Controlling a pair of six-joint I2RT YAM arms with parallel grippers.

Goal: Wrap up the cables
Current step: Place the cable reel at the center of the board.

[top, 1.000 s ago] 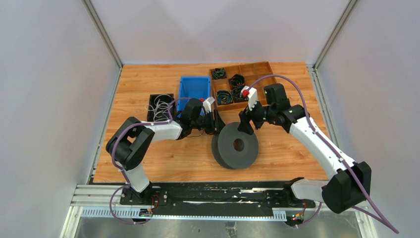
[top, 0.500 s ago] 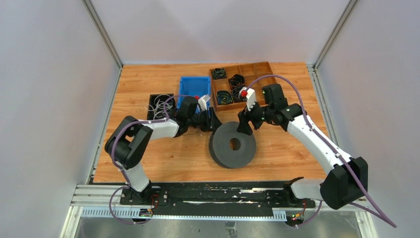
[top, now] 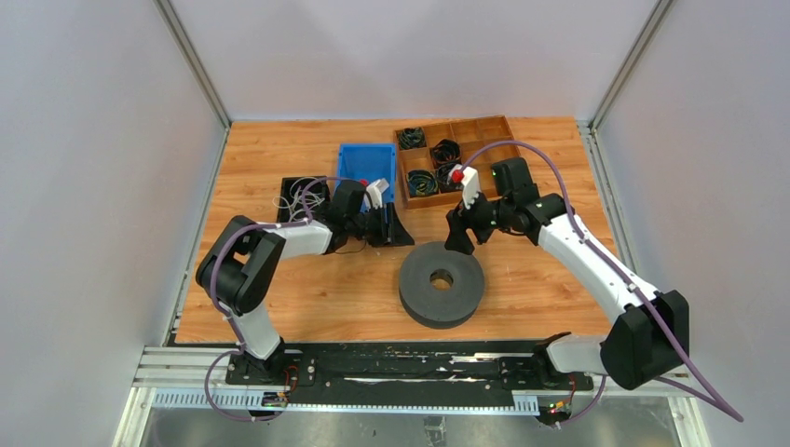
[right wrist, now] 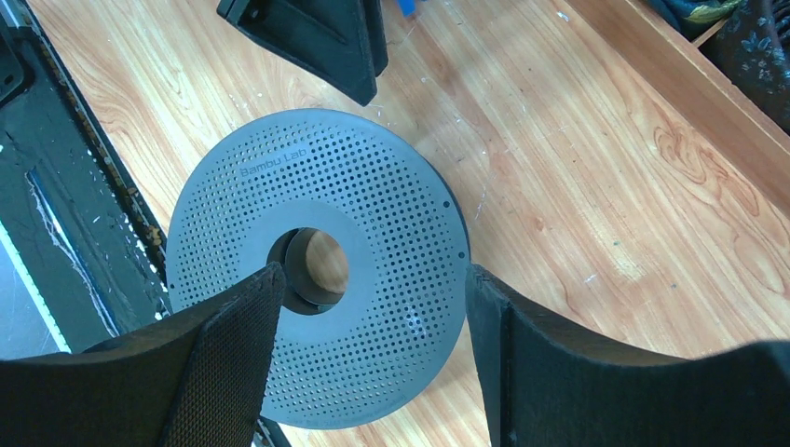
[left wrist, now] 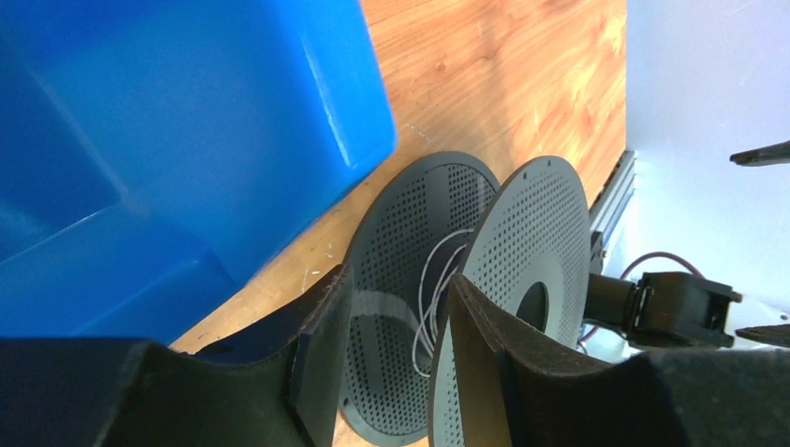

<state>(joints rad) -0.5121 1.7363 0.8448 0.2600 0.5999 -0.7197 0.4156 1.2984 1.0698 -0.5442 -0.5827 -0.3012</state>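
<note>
A grey perforated spool (top: 442, 284) lies flat on the wooden table. In the left wrist view a few turns of thin whitish cable (left wrist: 430, 303) show between the spool's two flanges (left wrist: 536, 233). More loose whitish cable (top: 300, 196) lies in a black tray. My left gripper (top: 391, 229) is open and empty, left of the spool and apart from it (left wrist: 396, 289). My right gripper (top: 458, 238) is open and empty, above the spool's far edge (right wrist: 373, 279). The spool shows in the right wrist view (right wrist: 317, 270).
A blue bin (top: 365, 168) stands right behind my left gripper and fills the upper left of the left wrist view (left wrist: 186, 140). A wooden divided box (top: 480, 140) with black cable coils (top: 421, 182) stands at the back right. The black rail (top: 401, 363) runs along the near edge.
The spool stood tilted on its edge between my grippers; now it lies flat on the table. My left gripper has drawn back from it toward the left.
</note>
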